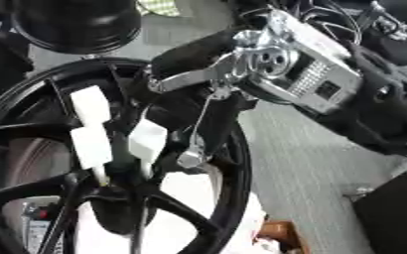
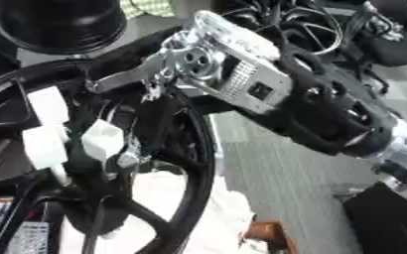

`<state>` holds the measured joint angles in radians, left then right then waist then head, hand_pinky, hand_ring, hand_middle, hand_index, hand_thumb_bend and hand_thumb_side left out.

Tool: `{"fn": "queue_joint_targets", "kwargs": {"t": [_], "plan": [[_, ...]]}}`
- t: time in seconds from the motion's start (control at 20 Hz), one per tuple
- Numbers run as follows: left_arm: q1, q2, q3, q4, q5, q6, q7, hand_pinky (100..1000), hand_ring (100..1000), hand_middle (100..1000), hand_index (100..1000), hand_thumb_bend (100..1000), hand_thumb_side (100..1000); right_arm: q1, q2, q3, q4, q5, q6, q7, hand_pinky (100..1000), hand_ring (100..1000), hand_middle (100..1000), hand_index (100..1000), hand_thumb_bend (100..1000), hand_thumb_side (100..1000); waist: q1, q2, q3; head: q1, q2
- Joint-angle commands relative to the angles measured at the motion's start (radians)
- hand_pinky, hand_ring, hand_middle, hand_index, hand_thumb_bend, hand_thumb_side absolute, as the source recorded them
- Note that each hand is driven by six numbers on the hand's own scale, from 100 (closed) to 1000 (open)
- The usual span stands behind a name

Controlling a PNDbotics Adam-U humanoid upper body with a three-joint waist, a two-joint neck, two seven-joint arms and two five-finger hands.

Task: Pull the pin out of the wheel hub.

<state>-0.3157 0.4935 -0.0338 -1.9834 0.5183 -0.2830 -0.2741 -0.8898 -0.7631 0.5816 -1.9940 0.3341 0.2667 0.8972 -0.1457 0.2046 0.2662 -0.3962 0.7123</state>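
A black spoked wheel hub (image 1: 229,163) stands on edge at the left of both views, its centre (image 1: 116,198) low in the picture. My right hand (image 1: 185,59) reaches in from the upper right over the rim, behind a silver wrist (image 1: 281,64). Its white-padded fingers (image 1: 90,126) and thumb (image 1: 146,141) point down at the hub centre and are closed from both sides on a thin dark piece, the pin (image 1: 120,166), which is mostly hidden between them. My left hand shows in neither view.
A second black round part (image 1: 77,25) sits at the top left. Grey ribbed floor (image 1: 303,163) lies right of the wheel, with a black box (image 1: 394,213) at the lower right and a brown thing (image 1: 281,230) below the rim.
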Motion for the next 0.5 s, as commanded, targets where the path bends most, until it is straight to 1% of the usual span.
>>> {"fn": "queue_joint_targets", "kwargs": {"t": [0.05,0.3,0.4,0.5], "plan": [[-0.003,0.008,0.004,-0.017,0.006,0.003,0.001,796,719,762,820,100,598,-0.021,0.000,0.002,-0.006,0.013,0.022,0.010,913,919,821,842,377,351,0.014,-0.017,-0.002,0.002,-0.011],[0.002,0.003,0.005,-0.017,0.004,0.005,0.002,797,719,762,821,100,598,-0.016,0.014,0.007,0.003,0.018,0.033,0.010,911,919,819,841,373,351,0.018,-0.017,-0.005,0.009,-0.062],[0.002,0.001,0.005,-0.017,0.004,0.005,0.003,797,719,762,821,100,598,-0.016,0.019,0.007,0.012,0.023,0.034,0.010,912,919,820,841,376,348,0.020,-0.017,-0.006,0.011,-0.071],[0.003,-0.001,0.005,-0.017,0.005,0.005,0.002,797,719,762,821,100,598,-0.017,0.021,0.002,0.017,0.035,0.032,0.010,912,919,820,842,380,339,0.022,-0.018,-0.007,0.007,-0.072]]}}
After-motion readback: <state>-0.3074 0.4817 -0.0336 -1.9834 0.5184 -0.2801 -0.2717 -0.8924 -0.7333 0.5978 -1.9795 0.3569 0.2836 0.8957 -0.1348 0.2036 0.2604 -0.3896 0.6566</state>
